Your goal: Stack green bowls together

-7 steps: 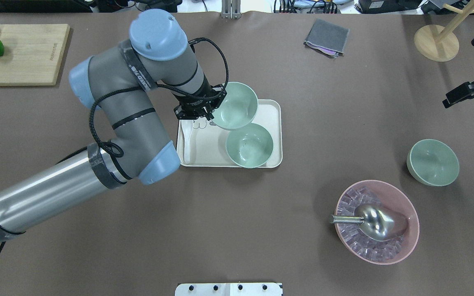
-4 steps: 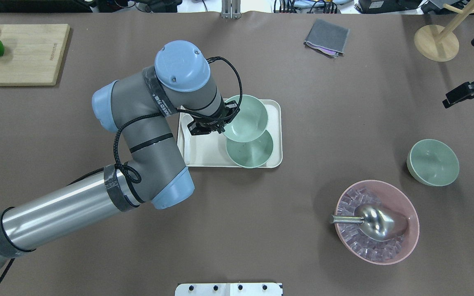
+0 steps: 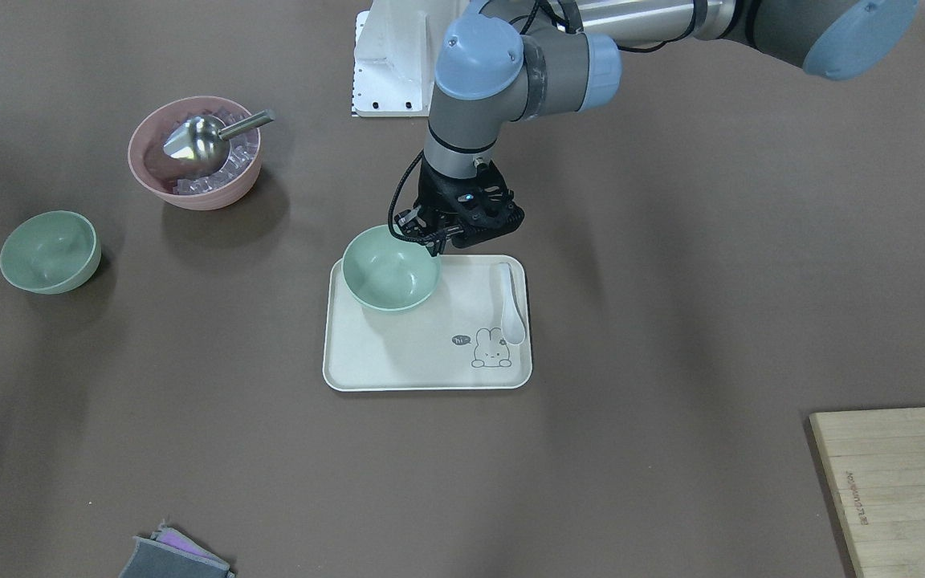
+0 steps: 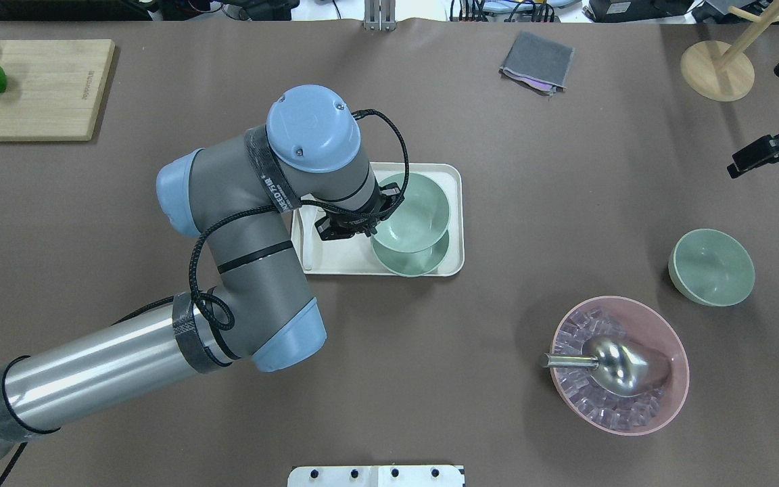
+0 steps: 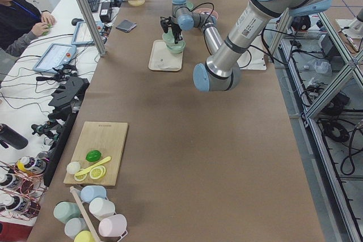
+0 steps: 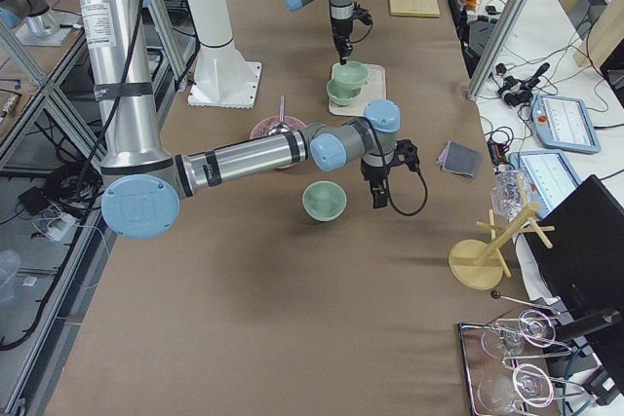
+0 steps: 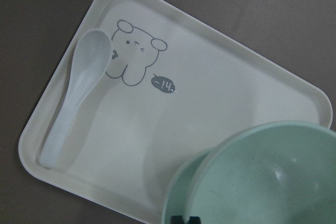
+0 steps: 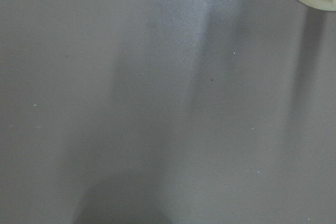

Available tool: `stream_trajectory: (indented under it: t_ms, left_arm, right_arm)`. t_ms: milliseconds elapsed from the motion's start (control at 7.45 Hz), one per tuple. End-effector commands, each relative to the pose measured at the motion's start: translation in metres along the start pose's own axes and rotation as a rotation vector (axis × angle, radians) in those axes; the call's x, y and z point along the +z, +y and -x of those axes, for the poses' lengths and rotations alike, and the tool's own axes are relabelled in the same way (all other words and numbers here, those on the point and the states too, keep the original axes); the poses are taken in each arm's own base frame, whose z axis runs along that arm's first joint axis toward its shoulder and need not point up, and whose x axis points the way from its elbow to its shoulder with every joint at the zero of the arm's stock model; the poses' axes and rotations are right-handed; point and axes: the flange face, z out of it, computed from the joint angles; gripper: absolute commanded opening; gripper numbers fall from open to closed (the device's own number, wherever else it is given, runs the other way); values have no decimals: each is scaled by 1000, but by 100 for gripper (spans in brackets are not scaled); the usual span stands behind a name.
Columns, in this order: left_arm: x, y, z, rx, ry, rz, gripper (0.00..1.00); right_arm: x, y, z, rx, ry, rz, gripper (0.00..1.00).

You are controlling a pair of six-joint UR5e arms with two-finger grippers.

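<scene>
My left gripper (image 4: pixel 372 226) is shut on the rim of a pale green bowl (image 4: pixel 413 210) and holds it just above a second green bowl (image 4: pixel 411 265) that stands on the cream tray (image 4: pixel 456 179). In the front view the held bowl (image 3: pixel 390 277) hides the one beneath it. In the left wrist view the held bowl (image 7: pixel 273 179) overlaps the lower bowl's rim (image 7: pixel 177 195). The third green bowl (image 4: pixel 711 267) stands alone on the table at the right. My right gripper (image 4: pixel 761 154) hovers at the right edge, away from the bowls; I cannot tell whether it is open.
A white spoon (image 7: pixel 73 114) lies on the tray's left side. A pink bowl (image 4: pixel 675 338) with ice and a metal scoop (image 4: pixel 616 365) stands near the third bowl. A cutting board (image 4: pixel 44 88), a grey cloth (image 4: pixel 537 62) and a wooden stand (image 4: pixel 717 71) sit at the far edge.
My left gripper has carried the green bowl from the tray's far side toward me, so that it now largely covers the second bowl. The right arm has not moved.
</scene>
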Motion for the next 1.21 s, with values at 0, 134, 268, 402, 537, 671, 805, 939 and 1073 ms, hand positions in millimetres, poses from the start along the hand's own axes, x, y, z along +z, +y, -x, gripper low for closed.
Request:
stream_trajectory:
  t_ms: [0, 134, 268, 402, 537, 671, 805, 939, 1073]
  left_arm:
    - [11, 12, 2, 15, -18, 12, 0]
    - [14, 14, 2, 21, -19, 16, 0]
    - [18, 16, 3, 22, -25, 19, 0]
    - [22, 17, 4, 25, -29, 21, 0]
    - [24, 17, 3, 24, -30, 21, 0]
    - [27, 17, 2, 24, -33, 21, 0]
    - [30, 17, -5, 23, -39, 21, 0]
    - [31, 15, -6, 21, -42, 19, 0]
    - [34, 16, -5, 21, -45, 20, 0]
  right_arm:
    - [1, 0, -1, 1, 0, 2, 100]
    - [1, 0, -1, 1, 0, 2, 100]
    - [1, 0, -1, 1, 0, 2, 100]
    - [1, 0, -1, 2, 1, 3, 100]
    - [1, 0, -1, 2, 1, 3, 100]
    - [1, 0, -1, 1, 0, 2, 100]
    - [0, 0, 0, 0, 0, 0, 100]
    - [0, 0, 0, -1, 0, -1, 100]
    - [-1, 0, 1, -2, -1, -2, 100]
